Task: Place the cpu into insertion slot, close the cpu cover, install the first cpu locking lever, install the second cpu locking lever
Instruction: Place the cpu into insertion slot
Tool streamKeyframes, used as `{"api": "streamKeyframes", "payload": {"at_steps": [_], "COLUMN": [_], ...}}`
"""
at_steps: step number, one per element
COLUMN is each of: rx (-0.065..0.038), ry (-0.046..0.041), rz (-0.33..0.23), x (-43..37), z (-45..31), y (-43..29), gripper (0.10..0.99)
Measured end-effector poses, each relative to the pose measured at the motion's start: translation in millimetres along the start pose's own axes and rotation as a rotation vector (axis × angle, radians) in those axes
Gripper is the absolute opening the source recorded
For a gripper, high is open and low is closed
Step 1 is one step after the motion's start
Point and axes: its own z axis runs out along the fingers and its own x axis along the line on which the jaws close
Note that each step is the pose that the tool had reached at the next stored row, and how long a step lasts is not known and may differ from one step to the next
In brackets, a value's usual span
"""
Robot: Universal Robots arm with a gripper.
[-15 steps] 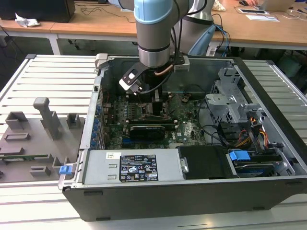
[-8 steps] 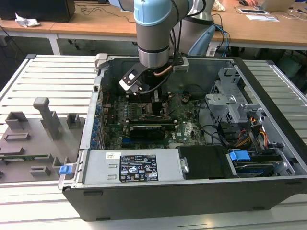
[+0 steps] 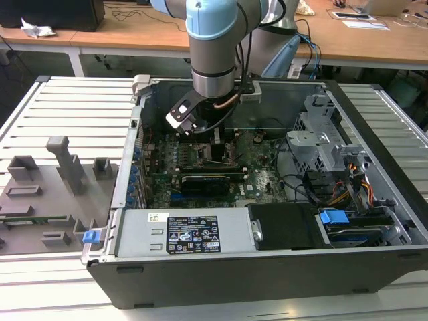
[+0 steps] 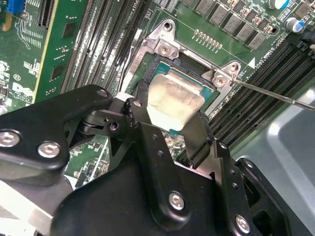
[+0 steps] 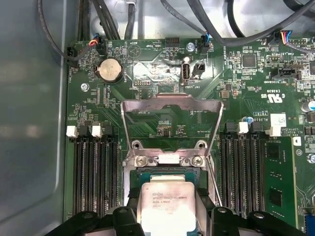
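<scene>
Presently, item by item.

- The gripper (image 4: pixel 171 112) hangs from the arm (image 3: pixel 212 47) inside the open computer case (image 3: pixel 267 275). Its black fingers (image 4: pixel 199 137) are clenched on two opposite edges of the cpu (image 4: pixel 174 98).
- The cpu sits silver-grey lid up within the insertion slot (image 4: pixel 158 63), with green substrate showing around the lid (whether it is fully seated cannot be told).
- The cpu cover (image 5: pixel 170 102) stands open on its hinge just beyond the slot. The green motherboard (image 5: pixel 246 98) is visible through its window.
- The locking lever (image 4: pixel 275 96) is a thin metal rod slanting away from one corner of the slot.
- The memory slots (image 5: pixel 93 177) are long black rows flanking the slot on both sides.
- The coin cell battery (image 5: pixel 110 70) sits on the board past the cover.
</scene>
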Motion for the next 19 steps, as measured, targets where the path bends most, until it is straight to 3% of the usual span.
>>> {"api": "streamKeyframes", "payload": {"at_steps": [9, 10, 12, 18, 19], "rx": [0.000, 0.000, 0.000, 0.002, 0.008], "ry": [0.0003, 0.0002, 0.0002, 0.0003, 0.0002], "rz": [0.000, 0.000, 0.000, 0.000, 0.001], "x": [0.1, 0.1, 0.1, 0.3, 0.4], "z": [0.2, 0.2, 0.0, -7.6, -9.1], "y": [0.2, 0.2, 0.4, 1.7, 3.3], "gripper": [0.537, 0.604, 0.604, 0.604, 0.588]}}
